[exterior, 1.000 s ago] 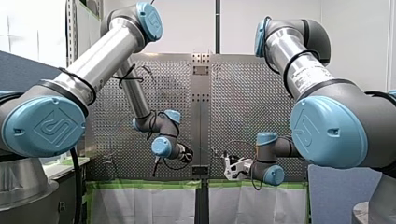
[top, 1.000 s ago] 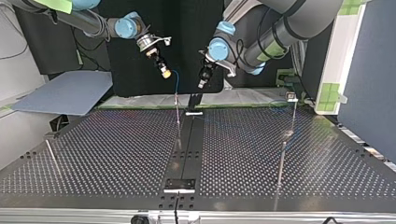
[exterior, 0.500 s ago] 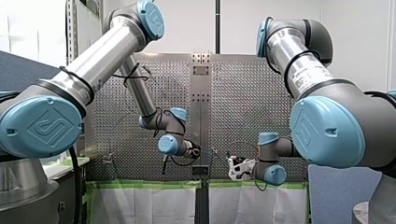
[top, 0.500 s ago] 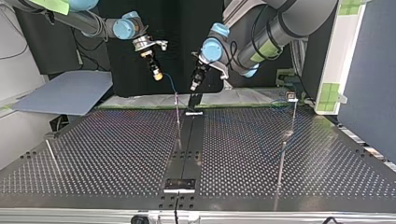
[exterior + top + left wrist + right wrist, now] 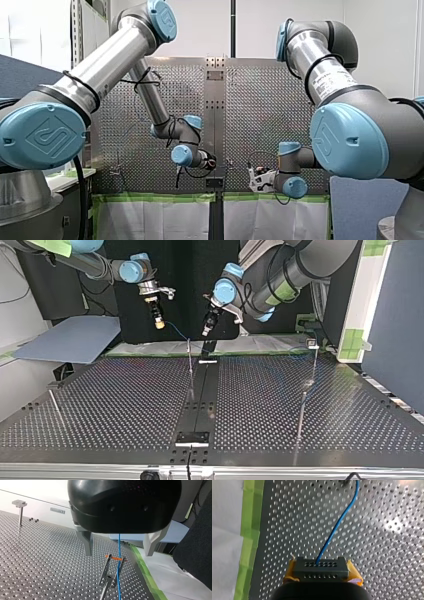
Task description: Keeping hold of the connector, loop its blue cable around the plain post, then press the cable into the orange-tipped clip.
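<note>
Between my right jaws, the connector (image 5: 321,569), pinched; my left jaws wide apart, blue cable (image 5: 119,546) ahead.

The front view is lit brightly and evenly against a white wall (image 5: 200,30), with a soft sheen along the silver tube of my left arm (image 5: 107,62). The top view is kept dim above by a black backdrop (image 5: 187,270), and pale reflected streaks are shown on the perforated table (image 5: 100,405). In the left wrist view the background beyond the table is washed out to white; in the right wrist view glare is seen beside the blue cable (image 5: 337,527).
</note>
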